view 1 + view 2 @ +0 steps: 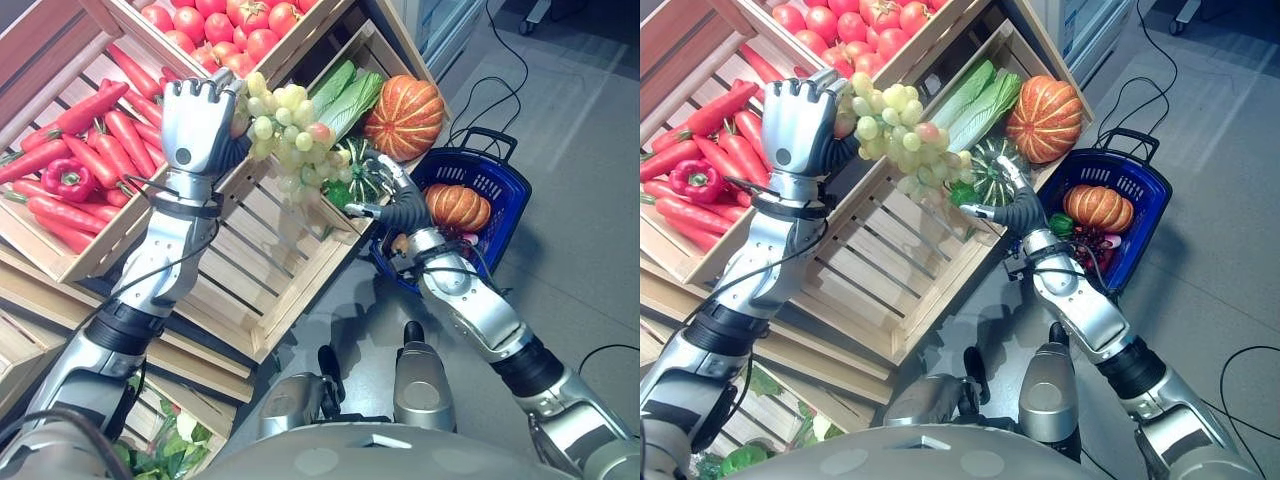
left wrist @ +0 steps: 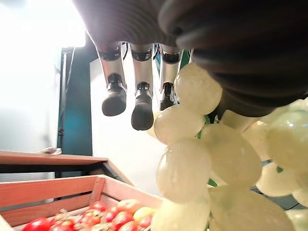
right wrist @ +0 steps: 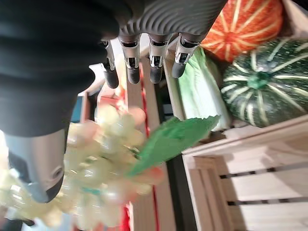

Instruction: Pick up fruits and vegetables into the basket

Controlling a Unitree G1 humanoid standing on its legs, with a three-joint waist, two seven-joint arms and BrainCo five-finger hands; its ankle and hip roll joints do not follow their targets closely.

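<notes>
A bunch of green grapes (image 1: 290, 130) is being gripped by the left hand (image 1: 198, 115); the right hand (image 1: 385, 195) is being held open beside it.

Grapes aloft, basket part-filled

A pale green grape bunch (image 1: 288, 130) hung above the wooden crates (image 1: 270, 250); the blue plastic basket (image 1: 497, 180) beside them held an orange pumpkin (image 1: 458, 206).

The left arm reaches up and forward, its left hand (image 1: 198, 120) raised back-up with fingers (image 2: 115, 98) curled in a grasp. The right arm bends across from the lower right, its right hand (image 1: 385, 195) extended with fingers (image 3: 131, 74) relaxed and nearly straight.
</notes>
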